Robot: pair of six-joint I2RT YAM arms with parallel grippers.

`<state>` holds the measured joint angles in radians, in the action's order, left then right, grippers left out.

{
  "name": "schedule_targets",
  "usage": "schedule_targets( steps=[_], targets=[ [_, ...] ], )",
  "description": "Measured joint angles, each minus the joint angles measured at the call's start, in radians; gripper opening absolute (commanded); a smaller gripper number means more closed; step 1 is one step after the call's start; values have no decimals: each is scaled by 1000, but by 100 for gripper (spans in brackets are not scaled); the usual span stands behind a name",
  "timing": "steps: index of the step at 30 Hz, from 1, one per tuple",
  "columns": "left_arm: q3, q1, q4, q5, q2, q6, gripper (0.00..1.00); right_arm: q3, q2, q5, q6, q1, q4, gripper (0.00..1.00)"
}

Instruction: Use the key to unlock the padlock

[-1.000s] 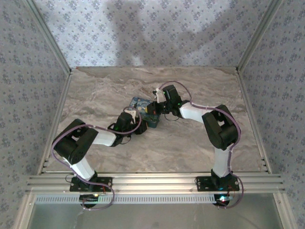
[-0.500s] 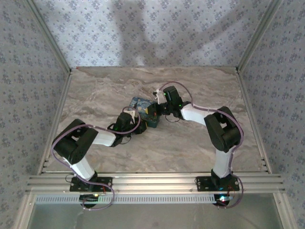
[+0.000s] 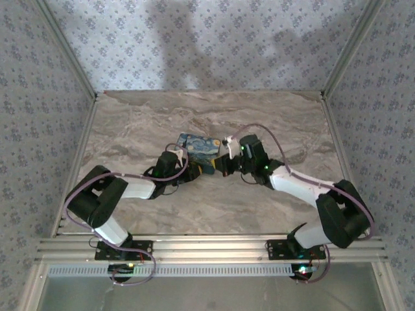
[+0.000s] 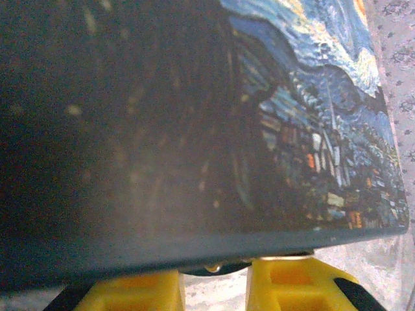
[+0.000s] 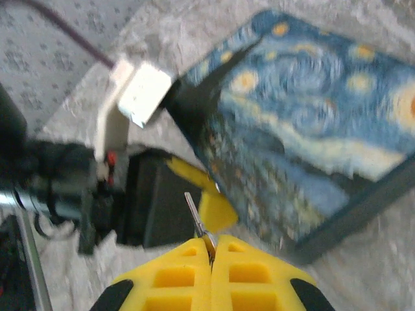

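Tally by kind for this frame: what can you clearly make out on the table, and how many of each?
Grippers: 2 (left gripper, right gripper)
Painted box: 1
Key: 1, pinched in the right gripper
Total: 4

Box (image 3: 194,146) painted in blue-and-yellow swirls; table (image 3: 194,207) veined grey-beige marble; walls (image 3: 227,45) pale with blue floral print; right tool (image 5: 209,246) yellow, left tool (image 4: 214,285) yellow
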<state>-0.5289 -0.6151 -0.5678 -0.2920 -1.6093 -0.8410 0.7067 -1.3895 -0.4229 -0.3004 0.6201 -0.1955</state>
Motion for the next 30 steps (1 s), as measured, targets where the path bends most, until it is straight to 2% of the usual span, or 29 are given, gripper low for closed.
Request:
schedule_targets(
  steps=[8, 14, 30],
  targets=[
    [-4, 0, 33, -19, 11, -32, 21, -201, 11, 51, -2, 80, -110, 1],
    [-7, 0, 33, -31, 11, -54, 21, -219, -117, 66, -50, 118, -276, 1],
    [-11, 0, 34, -34, 11, -67, 21, -254, -354, 58, -224, 97, -644, 0]
  ],
)
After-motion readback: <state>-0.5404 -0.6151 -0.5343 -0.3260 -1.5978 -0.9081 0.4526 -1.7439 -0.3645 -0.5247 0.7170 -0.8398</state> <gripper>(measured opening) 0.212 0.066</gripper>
